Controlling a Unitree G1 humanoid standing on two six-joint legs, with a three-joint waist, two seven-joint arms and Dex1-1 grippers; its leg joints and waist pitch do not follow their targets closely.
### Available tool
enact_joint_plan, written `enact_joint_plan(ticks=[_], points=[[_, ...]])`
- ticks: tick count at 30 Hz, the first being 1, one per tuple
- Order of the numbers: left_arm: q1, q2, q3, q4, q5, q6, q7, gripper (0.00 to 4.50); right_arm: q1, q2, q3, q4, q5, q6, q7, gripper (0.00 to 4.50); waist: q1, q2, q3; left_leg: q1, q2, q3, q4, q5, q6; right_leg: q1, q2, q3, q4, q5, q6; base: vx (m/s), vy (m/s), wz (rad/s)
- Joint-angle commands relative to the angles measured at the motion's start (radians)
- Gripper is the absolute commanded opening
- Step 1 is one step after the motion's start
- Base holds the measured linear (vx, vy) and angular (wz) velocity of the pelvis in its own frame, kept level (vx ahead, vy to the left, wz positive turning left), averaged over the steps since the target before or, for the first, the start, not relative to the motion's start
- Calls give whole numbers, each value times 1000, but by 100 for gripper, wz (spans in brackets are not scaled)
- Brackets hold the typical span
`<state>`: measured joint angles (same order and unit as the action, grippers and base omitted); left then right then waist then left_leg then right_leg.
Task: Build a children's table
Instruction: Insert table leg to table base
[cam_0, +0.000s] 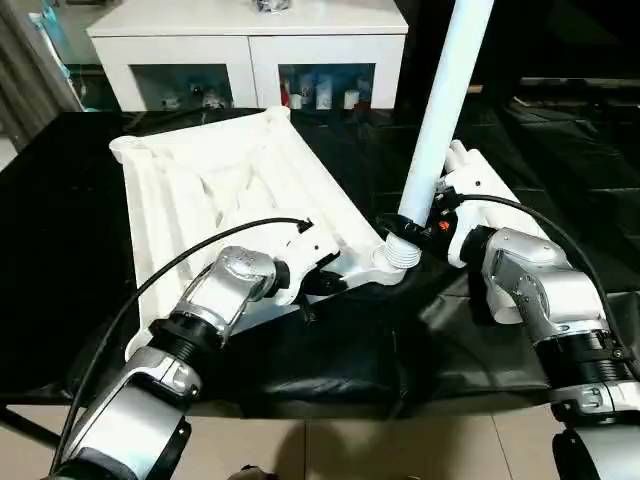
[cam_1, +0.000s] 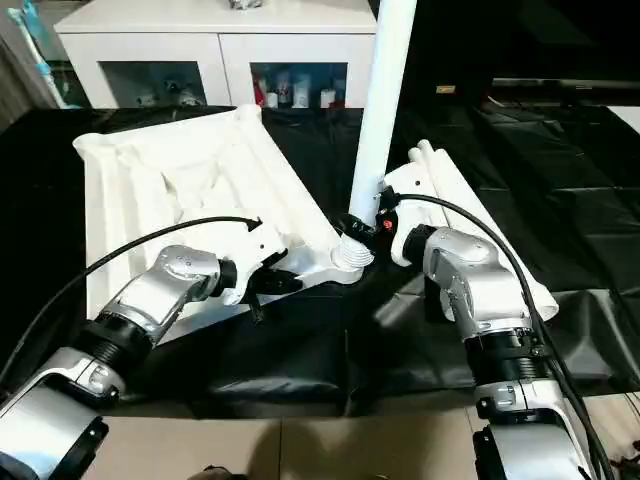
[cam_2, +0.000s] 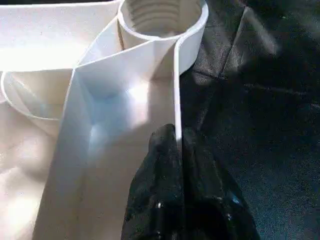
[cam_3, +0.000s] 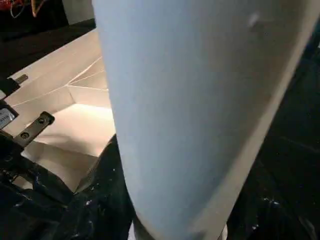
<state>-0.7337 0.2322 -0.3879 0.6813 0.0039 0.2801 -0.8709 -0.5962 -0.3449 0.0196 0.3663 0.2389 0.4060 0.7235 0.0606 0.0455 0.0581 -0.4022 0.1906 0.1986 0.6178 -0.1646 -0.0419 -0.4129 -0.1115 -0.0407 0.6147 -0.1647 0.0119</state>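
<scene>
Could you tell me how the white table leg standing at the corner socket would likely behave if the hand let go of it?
The leg is tall, narrow and leaning, so it would probably tip unless seated in the corner socket. It looks like a rigid hollow tube, likely light. Its smooth round surface would probably roll on the black sheet.

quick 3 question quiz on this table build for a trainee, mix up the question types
1. True or false: the left gripper has its jaws pinched on the thin rim of the table top.
2. Which thing is the right gripper holding upright? A) a leg B) the cabinet door C) a cable
3. Fill in: the leg has its threaded end at a corner ____ of the top.

Key: 1 true; 2 A; 3 socket
</scene>
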Motion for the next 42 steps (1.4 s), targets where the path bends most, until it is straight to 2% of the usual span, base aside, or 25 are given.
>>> enact_joint_plan(ticks=[1, 5, 9, 11, 14, 15, 16, 17, 19, 23, 25, 36, 42], points=[[-10, 0, 1, 6, 15, 7, 3, 0, -18, 1, -1, -4, 1, -11, 0, 186, 1, -1, -82, 30, 23, -18, -82, -288, 7, 49, -21, 16, -68, -164, -253, 0, 0, 0], [6, 7, 29, -15, -6, -23, -15, 0, -12, 3, -11, -9, 10, -5, 1, 186, 1, -1, -82, 29, 22, -18, -82, -289, 9, 49, -22, 16, -70, -176, -250, 0, 0, 0], [75, 28, 51, -86, -41, -38, -51, 0, 3, -2, -7, 5, 4, -15, 9, 186, -3, 0, -83, 26, 24, -19, -83, -271, 17, 51, -22, 16, -66, -152, -252, 0, 0, 0], [129, 41, 52, -157, -61, -32, -67, 0, 4, 1, -9, 20, 3, -16, 7, 186, -6, -4, -83, 24, 25, -17, -82, -263, 28, 51, -24, 16, -67, -159, -254, 0, 0, 0], [185, 61, 29, -237, -63, -20, -96, 0, 2, 11, 0, 30, 0, -15, 7, 186, -9, -1, -83, 26, 26, -15, -82, -259, 34, 46, -23, 17, -71, -200, -247, 0, 0, 0], [196, 66, 20, -253, -58, -18, -100, 0, 3, 13, 5, 24, 3, -6, 13, 186, -9, -3, -83, 26, 26, -14, -82, -255, 35, 46, -23, 18, -71, -206, -241, 0, 0, 0], [200, 66, 19, -255, -53, -20, -97, 0, 5, 14, 8, 19, 5, 0, 18, 186, -9, -2, -81, 27, 26, -13, -83, -256, 36, 44, -22, 18, -72, -214, -237, 0, 0, 0], [203, 65, 18, -256, -47, -22, -91, 0, 6, 15, 11, 14, 9, 8, 25, 186, -9, -9, -81, 28, 26, -12, -83, -257, 35, 43, -21, 19, -73, -226, -231, 0, 0, 0], [205, 62, 19, -250, -39, -26, -85, 0, 13, 14, 18, 0, 17, 27, 42, 186, -7, -7, -80, 28, 25, -13, -84, -261, 32, 41, -21, 19, -75, -248, -222, 0, 0, 0], [203, 57, 23, -256, -23, -18, -77, 0, 33, 7, 42, -41, 31, 66, 78, 186, -6, -11, -79, 26, 26, -13, -86, -258, 30, 41, -21, 20, -76, -257, -204, 0, 0, 0], [206, 59, 24, -271, -20, -9, -77, 0, 37, 4, 50, -48, 31, 74, 90, 186, -5, -9, -79, 27, 27, -14, -87, -262, 26, 40, -23, 21, -77, -269, -203, 0, 0, 0], [202, 65, 32, -277, -18, -10, -87, 0, 42, -1, 68, -21, 2, 78, 89, 186, -4, -11, -79, 26, 26, -13, -87, -256, 24, 37, -23, 22, -79, -284, -193, 0, 0, 0], [198, 61, 42, -275, -30, -7, -90, 0, 59, 42, 39, 34, 24, 38, 74, 186, -7, -10, -78, 26, 25, -14, -88, -272, 21, 36, -24, 21, -81, -298, -193, 0, 0, 0]])
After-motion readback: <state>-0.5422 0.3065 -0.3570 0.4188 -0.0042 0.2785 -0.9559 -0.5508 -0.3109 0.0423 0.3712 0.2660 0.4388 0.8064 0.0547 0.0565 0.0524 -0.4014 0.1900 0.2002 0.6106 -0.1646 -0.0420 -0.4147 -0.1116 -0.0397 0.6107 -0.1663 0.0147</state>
